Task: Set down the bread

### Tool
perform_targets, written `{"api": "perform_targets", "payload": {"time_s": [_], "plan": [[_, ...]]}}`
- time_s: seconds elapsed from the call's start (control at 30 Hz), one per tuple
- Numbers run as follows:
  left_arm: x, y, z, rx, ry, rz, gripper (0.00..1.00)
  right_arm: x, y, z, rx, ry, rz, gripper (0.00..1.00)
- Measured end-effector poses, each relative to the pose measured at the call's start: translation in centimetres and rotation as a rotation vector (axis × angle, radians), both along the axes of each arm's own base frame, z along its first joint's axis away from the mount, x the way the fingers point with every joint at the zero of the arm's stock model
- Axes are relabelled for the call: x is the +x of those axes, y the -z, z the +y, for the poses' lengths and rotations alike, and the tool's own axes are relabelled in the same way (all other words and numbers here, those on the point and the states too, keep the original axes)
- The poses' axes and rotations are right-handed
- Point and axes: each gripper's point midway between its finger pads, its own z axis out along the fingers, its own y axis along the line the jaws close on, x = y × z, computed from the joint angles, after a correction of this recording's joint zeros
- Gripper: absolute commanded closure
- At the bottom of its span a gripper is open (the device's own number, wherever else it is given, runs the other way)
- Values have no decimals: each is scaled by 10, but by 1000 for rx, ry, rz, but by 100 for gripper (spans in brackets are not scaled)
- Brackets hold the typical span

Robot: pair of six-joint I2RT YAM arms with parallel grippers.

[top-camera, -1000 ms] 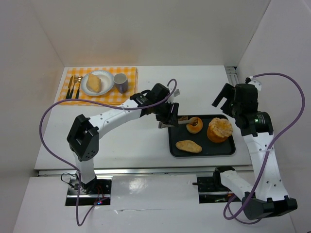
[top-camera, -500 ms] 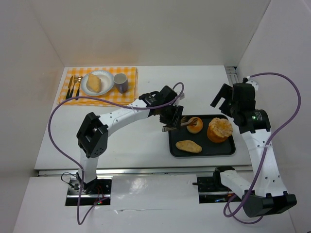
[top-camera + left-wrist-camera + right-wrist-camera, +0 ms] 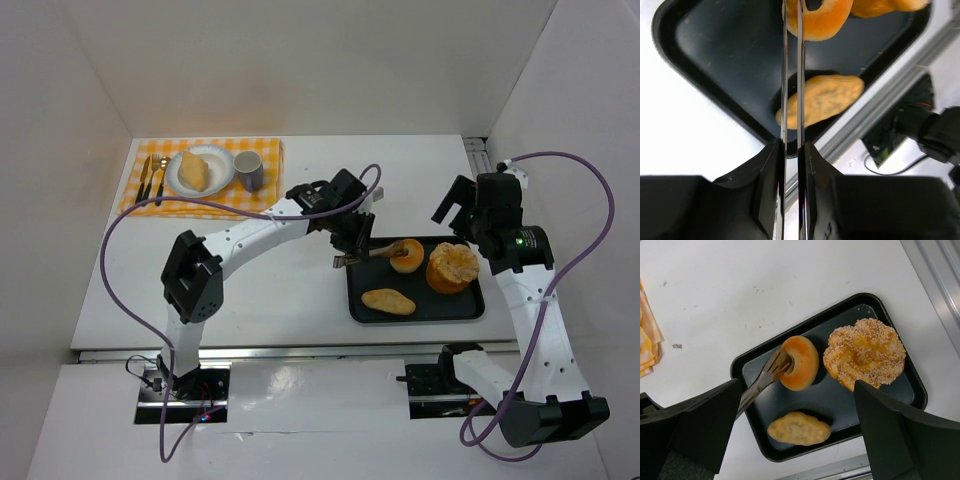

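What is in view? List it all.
table: one, white
tray: one, black, right of centre
tongs: one, metal, reaching in over tray's left edge
ring bun: one, orange, in tongs, tray's far side
twist bun: one, golden, tray's right
oval bread: one, brown, tray's front
placemat: one, orange checked, far left
plate: one, white, on placemat
bread wedge: one, yellow, on plate
cup: one, grey, beside plate
cutlery: count unclear, on placemat
left hand: shut on tongs
right hand: open, empty
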Motion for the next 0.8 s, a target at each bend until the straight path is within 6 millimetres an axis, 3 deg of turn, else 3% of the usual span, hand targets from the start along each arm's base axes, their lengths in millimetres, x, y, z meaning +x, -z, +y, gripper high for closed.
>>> {"api": "perform_targets", "payload": {"time_s": [0.13, 0.23, 0.37, 0.47, 0.6, 0.7, 0.8], "plan": [[4, -19, 2, -54, 23, -11, 98, 0, 0, 0, -1, 1, 0, 0], [18, -39, 15, -92, 2, -27, 98, 0, 0, 0, 0, 1, 0, 0], [55, -77, 62, -139, -99, -94, 99, 0, 0, 0, -1, 1, 0, 0], [97, -112, 127, -165, -253, -181, 99, 0, 0, 0, -1, 1, 0, 0], [148, -150, 244, -156, -548, -307, 99, 0, 0, 0, -1, 1, 0, 0], [164, -163, 330, -108, -769, -378, 99, -1, -1, 0, -1, 1, -2, 0], [165, -161, 385, -79, -918, -381, 99, -1, -1, 0, 0, 1, -3, 0]]}}
